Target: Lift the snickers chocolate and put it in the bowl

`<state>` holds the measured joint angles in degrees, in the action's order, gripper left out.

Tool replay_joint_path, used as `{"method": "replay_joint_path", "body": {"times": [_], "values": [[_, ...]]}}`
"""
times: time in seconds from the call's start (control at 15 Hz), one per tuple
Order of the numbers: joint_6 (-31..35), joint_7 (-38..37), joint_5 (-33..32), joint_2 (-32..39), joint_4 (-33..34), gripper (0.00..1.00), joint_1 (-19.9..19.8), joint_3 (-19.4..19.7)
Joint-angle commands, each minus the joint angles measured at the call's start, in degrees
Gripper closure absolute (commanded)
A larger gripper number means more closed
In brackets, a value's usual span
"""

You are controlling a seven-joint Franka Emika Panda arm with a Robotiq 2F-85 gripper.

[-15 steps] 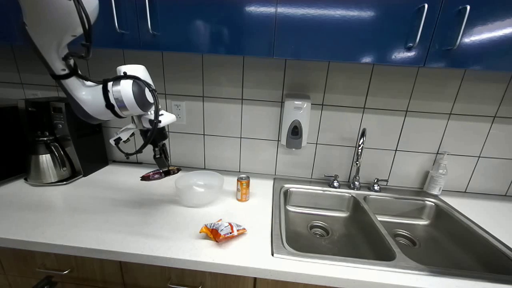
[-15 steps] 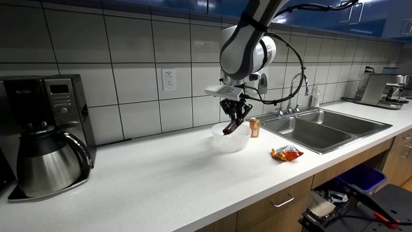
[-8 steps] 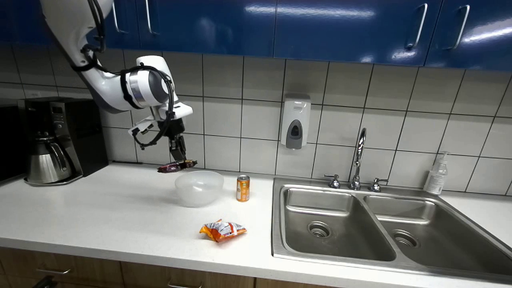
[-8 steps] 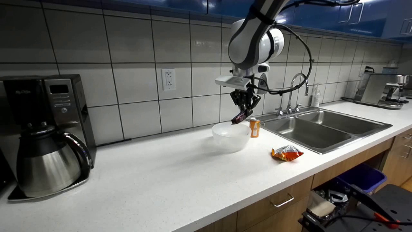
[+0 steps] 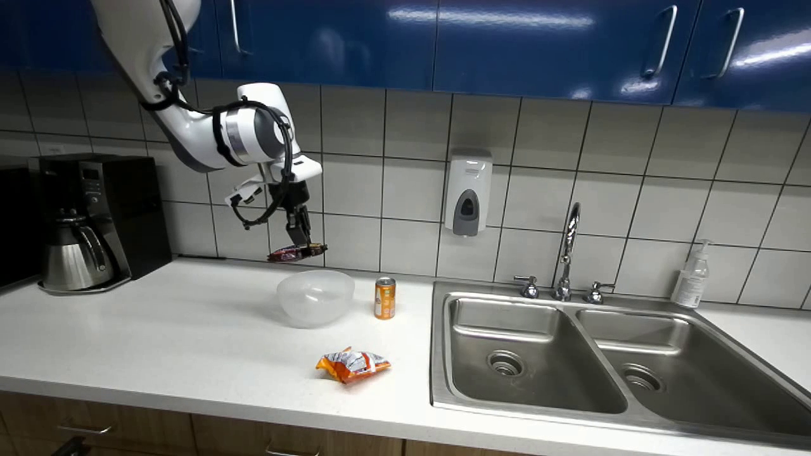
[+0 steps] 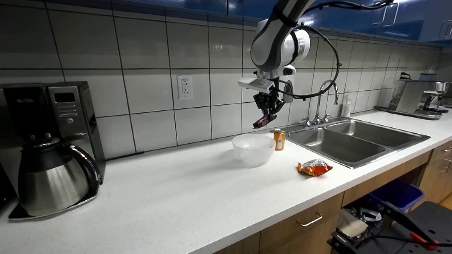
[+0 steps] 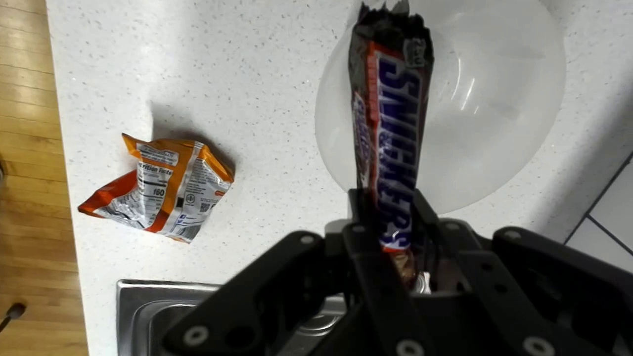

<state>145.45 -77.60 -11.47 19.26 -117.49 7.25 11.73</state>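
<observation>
We find the gripper (image 7: 389, 210) clenched on the candy bar (image 7: 395, 128) | candy bar above the bowl (image 6: 252, 155), clear of it | can (image 5: 384, 299) upright near the bowl | packet (image 5: 353, 365) lying on the tabletop (image 5: 158, 335), apart from the bowl

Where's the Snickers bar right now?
The Snickers bar is clamped in the gripper, held clear of the bowl; in the wrist view it hides part of the bowl's left side, with the orange snack packet farther left.
</observation>
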Motion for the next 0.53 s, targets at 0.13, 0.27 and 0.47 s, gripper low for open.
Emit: {"method": "replay_joint_path", "body": {"times": [0.13,0.27,0.47], "values": [[2.2,6.6,4.1,5.3,5.8,0.94,-4.0,-2.0],[2.5,8.9,5.3,7.1,7.7,0.94,-4.7,-2.0],[2.4,11.5,6.4,9.7,10.8,0.94,-5.2,-1.7]]}}
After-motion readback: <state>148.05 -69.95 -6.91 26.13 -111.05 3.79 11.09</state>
